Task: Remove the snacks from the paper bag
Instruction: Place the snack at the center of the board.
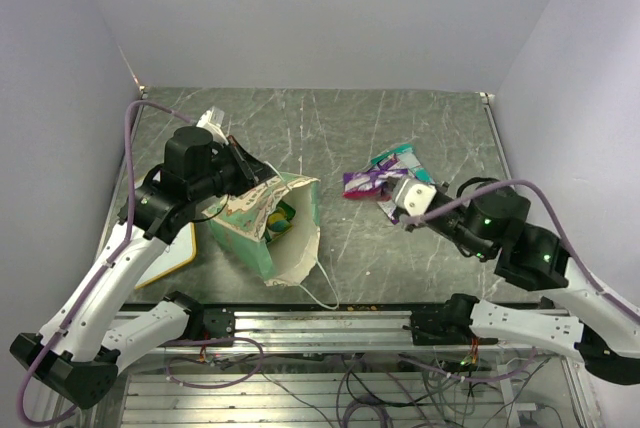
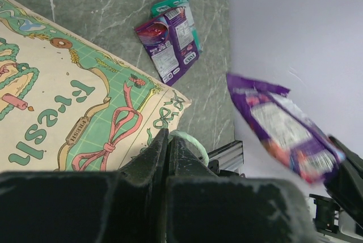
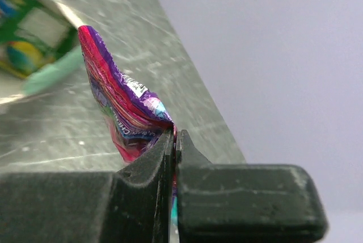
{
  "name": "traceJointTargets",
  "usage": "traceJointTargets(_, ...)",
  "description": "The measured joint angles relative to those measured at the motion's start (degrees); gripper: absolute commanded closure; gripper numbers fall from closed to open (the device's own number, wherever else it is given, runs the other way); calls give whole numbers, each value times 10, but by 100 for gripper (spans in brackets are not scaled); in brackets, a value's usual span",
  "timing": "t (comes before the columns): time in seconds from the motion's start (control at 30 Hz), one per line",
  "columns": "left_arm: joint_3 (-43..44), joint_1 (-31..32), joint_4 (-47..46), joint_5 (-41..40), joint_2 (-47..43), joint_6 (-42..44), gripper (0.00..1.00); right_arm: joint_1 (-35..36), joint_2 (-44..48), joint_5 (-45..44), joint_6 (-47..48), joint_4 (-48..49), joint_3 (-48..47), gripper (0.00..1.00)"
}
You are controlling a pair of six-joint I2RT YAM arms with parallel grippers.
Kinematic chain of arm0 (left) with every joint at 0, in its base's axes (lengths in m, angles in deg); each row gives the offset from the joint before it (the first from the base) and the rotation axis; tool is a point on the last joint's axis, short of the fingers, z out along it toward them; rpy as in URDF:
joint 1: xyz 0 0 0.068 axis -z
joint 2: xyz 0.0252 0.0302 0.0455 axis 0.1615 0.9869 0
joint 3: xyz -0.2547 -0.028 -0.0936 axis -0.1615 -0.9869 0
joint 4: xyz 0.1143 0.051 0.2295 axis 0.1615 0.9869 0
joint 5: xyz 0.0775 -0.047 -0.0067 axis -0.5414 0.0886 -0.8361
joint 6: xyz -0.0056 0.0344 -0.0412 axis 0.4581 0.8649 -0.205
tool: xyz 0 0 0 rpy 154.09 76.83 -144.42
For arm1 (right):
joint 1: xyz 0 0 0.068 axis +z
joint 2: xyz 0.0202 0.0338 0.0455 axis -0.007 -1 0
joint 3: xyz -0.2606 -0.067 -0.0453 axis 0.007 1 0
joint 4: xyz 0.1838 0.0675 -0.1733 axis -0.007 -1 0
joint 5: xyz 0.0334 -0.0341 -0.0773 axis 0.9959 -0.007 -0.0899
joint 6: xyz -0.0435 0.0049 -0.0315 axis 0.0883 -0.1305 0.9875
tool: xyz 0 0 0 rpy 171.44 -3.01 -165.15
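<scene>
The paper bag (image 1: 270,233) lies on its side with its mouth facing right. My left gripper (image 1: 258,180) is shut on its upper rim, and in the left wrist view its fingertips (image 2: 166,136) pinch the printed paper beside a mint loop. A green-yellow snack (image 1: 283,215) shows inside the mouth. To the right of the bag, my right gripper (image 3: 174,136) is shut on the edge of a purple snack packet (image 3: 122,104), held above the table; the same packet (image 2: 281,132) hangs at the right of the left wrist view. A purple packet (image 2: 167,44) and a teal one (image 1: 400,159) lie on the table.
A wood-framed whiteboard (image 1: 168,254) lies under the left arm at the table's left edge. A white string handle (image 1: 322,290) trails from the bag toward the metal rail at the table's front edge (image 1: 330,320).
</scene>
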Motion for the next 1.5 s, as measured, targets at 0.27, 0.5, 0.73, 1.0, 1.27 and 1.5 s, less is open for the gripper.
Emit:
traceJointTargets(0.27, -14, 0, -28, 16, 1, -1, 93, -194, -117, -99, -30, 210, 154, 100)
traceJointTargets(0.5, -16, 0, -45, 58, 21, -3, 93, -370, -240, -48, -62, 296, 161, 100)
traceJointTargets(0.73, -16, 0, -63, 95, 40, -4, 93, -382, -289, -5, -58, 400, 194, 100)
traceJointTargets(1.0, 0, 0, -50, 111, 42, 3, 93, -399, -343, 40, -106, 483, 252, 100)
traceJointTargets(1.27, 14, 0, -26, 118, 43, 7, 93, -401, -382, 97, -151, 480, 280, 100)
traceJointTargets(1.5, 44, 0, -6, 123, 45, 20, 93, -401, -415, 103, -217, 436, 276, 74)
